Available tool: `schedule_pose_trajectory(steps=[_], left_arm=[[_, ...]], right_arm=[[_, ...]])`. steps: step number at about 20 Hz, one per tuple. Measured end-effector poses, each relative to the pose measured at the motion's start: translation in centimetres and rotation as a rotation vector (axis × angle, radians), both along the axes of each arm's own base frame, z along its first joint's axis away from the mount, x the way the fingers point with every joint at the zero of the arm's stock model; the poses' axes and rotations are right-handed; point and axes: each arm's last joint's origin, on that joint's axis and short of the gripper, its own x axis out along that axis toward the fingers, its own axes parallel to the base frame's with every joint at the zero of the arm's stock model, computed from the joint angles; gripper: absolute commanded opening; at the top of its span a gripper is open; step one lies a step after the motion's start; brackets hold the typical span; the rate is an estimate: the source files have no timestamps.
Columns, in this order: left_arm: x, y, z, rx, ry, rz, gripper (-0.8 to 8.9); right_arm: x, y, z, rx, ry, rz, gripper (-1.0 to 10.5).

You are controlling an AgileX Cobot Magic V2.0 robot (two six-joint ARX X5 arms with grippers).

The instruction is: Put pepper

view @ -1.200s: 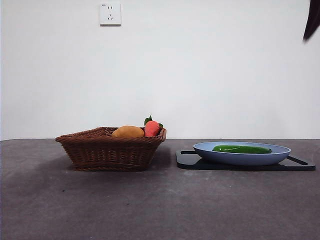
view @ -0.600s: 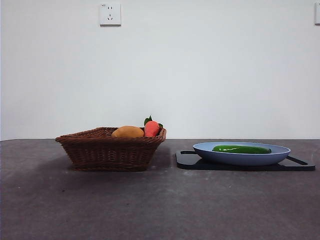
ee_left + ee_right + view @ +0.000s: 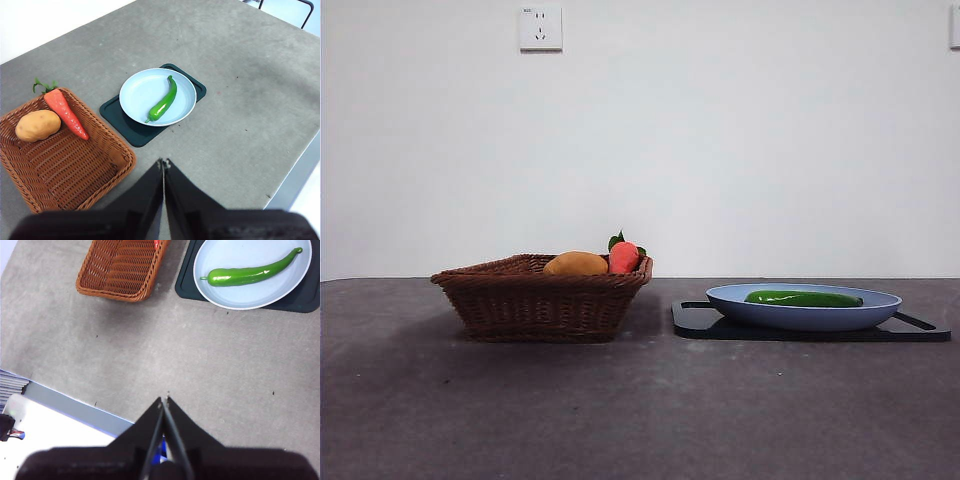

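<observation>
Dark arm tip gone from view; pepper [image 3: 803, 298] on blue plate [image 3: 880, 312], far from both grippers.

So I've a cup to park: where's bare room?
Table in front of the basket and blue plate is bare. Basket's near half is free. The tray is crowded.

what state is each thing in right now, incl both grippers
pepper: lying flat in the blue plate, free of any gripper
blue plate: resting on the dark tray
dark tray: flat on the table, beside the basket
basket: upright, holding carrot and potato
carrot: lying in the basket
potato: lying in the basket beside the carrot
left gripper: shut, empty
right gripper: shut, empty
</observation>
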Motion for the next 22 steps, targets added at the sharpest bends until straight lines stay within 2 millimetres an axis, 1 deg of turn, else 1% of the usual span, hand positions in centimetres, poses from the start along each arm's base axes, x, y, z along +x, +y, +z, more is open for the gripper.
schedule_pose_trajectory(steps=[7, 9, 10, 12, 14, 16, 17, 19, 22], left_arm=[[0.0, 0.0, 0.0, 0.000, 0.000, 0.000, 0.08], [0.3, 0.4, 0.0, 0.020, -0.024, 0.030, 0.08], [0.7, 0.9, 0.3, 0.019, -0.051, 0.073, 0.08], [1.4, 2.5, 1.6, -0.063, -0.158, 0.170, 0.08], [1.1, 5.0, 2.8, -0.139, -0.293, 0.273, 0.08], [0.5, 7.6, 2.7, -0.203, -0.429, 0.392, 0.08], [0.2, 8.6, 2.1, -0.233, -0.499, 0.452, 0.08], [-0.4, 10.3, -0.2, -0.281, -0.626, 0.553, 0.08], [-1.6, 12.1, -4.8, -0.311, -0.774, 0.667, 0.08]], right_arm=[[0.0, 0.0, 0.0, 0.000, 0.001, 0.000, 0.1], [0.0, 0.0, 0.0, 0.000, 0.000, 0.000, 0.1], [0.0, 0.0, 0.0, 0.000, 0.001, 0.000, 0.1], [0.0, 0.0, 0.0, 0.001, 0.000, 0.000, 0.1], [0.0, 0.0, 0.0, 0.002, 0.001, 0.001, 0.1], [0.0, 0.0, 0.0, 0.003, 0.001, -0.001, 0.1], [0.0, 0.0, 0.0, 0.004, 0.002, -0.001, 0.1], [0.0, 0.0, 0.0, 0.004, 0.002, -0.001, 0.1], [0.0, 0.0, 0.0, 0.004, 0.002, -0.001, 0.1]])
